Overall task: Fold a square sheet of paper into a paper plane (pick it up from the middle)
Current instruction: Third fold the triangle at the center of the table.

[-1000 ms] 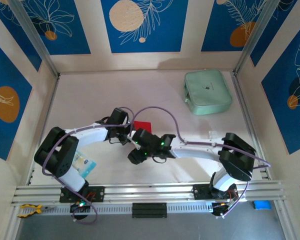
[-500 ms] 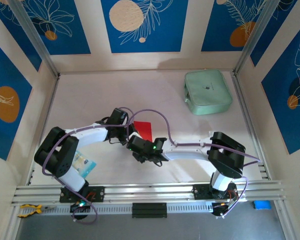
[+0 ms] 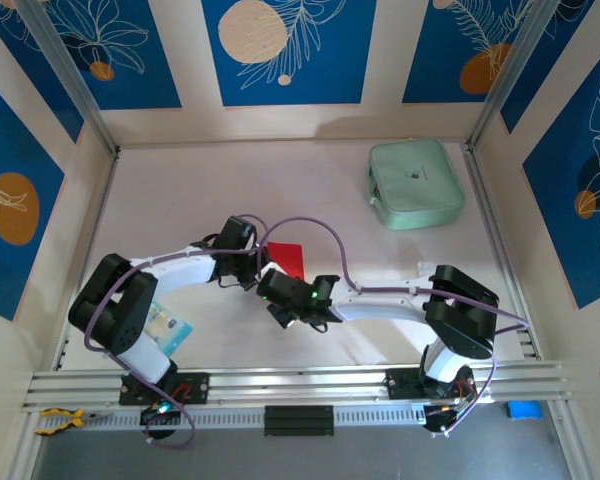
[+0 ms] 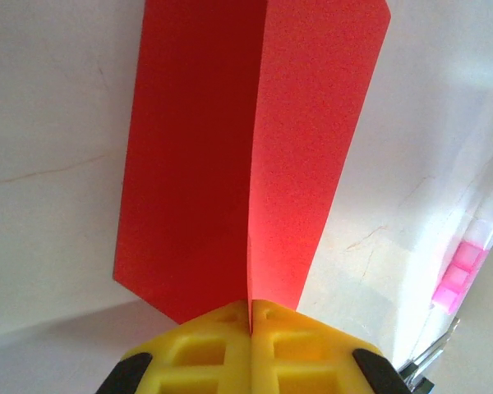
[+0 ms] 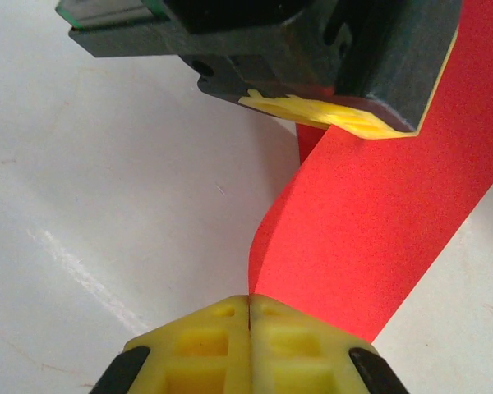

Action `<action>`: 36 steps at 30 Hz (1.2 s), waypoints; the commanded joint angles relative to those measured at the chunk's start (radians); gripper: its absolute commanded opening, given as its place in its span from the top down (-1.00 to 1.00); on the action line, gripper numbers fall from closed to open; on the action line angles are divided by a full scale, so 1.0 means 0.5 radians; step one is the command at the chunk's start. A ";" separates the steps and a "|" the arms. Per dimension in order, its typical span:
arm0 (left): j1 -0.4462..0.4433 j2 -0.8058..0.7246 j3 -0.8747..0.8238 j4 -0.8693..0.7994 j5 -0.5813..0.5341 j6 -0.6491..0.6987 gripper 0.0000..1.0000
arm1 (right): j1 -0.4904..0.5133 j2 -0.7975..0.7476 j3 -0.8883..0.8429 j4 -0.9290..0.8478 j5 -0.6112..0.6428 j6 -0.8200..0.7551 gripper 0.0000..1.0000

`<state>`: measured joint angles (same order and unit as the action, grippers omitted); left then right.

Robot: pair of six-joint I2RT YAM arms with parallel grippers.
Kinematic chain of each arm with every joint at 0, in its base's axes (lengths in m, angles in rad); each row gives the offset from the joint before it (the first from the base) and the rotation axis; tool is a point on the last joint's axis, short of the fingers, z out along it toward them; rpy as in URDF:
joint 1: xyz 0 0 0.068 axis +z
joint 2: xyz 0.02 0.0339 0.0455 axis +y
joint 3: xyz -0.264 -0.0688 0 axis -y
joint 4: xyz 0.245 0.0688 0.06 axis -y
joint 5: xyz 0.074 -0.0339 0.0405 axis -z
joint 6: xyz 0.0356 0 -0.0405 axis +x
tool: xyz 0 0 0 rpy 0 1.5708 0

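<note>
Right gripper (image 5: 249, 302) moved in by the left gripper (image 4: 250, 305), jaws now pinching an edge of the square sheet of paper (image 4: 230, 148). Left jaws pinch its centre ridge; sheet fans ahead of them. Keep both pinches tight, crease straight. Mint-green pouch (image 3: 416, 183), well beyond right jaws: shut, contents hidden.

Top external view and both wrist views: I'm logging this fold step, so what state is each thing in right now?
square sheet of paper: creased lengthwise, one flap bowed, held at two points.
left gripper: jaws shut on the paper at its crease.
right gripper: jaws shut on the paper's curled edge.
mint-green pouch: lying flat, looks closed, untouched.
blue-and-white packet: lying flat, partly under the left arm.
</note>
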<state>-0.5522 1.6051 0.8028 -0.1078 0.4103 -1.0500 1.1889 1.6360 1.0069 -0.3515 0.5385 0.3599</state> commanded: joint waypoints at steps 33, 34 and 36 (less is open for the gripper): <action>0.037 0.733 1.067 -0.714 0.244 0.949 0.85 | -0.693 -0.173 -0.524 0.813 -1.694 0.238 1.00; 0.031 0.760 1.063 -0.714 0.240 0.955 0.86 | -0.699 -0.167 -0.526 0.818 -1.696 0.240 1.00; 0.025 0.809 1.048 -0.713 0.248 0.964 0.87 | -0.705 -0.158 -0.535 0.823 -1.697 0.243 1.00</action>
<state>-0.5323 1.9820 1.3048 -0.4232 0.4934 -0.6121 0.8433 1.5440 0.7551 0.0376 -0.2764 0.4667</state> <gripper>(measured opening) 0.071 0.063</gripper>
